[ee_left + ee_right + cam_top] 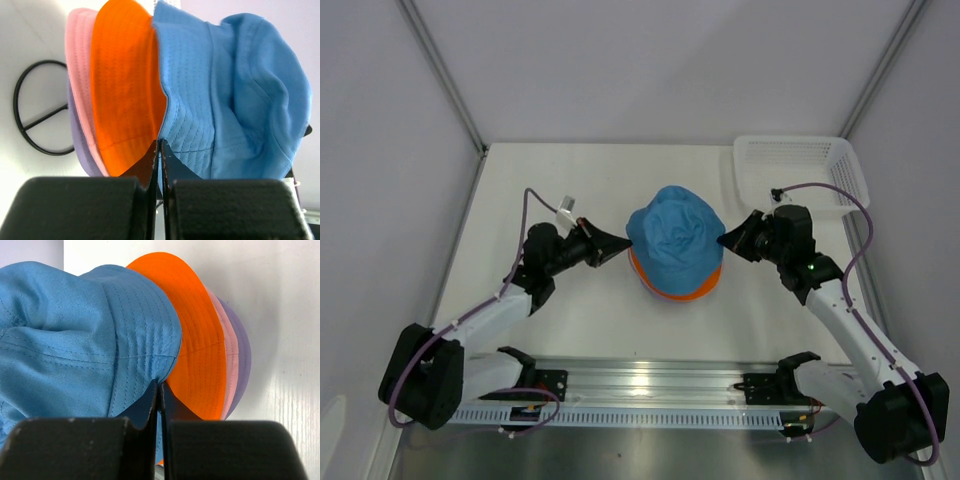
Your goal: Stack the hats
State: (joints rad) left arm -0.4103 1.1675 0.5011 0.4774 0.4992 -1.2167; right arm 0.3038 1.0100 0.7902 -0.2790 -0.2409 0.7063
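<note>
Blue hat (675, 235) tops orange hat (698, 291) | left gripper (623, 242) clamped on blue brim at 9 o'clock | right gripper (727, 240) clamped on brim at 3 o'clock

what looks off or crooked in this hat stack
The blue hat on top sits a bit askew: its crown is creased, and the orange hat peeks out only along the near side. Both the left gripper and right gripper pinch its brim.
</note>
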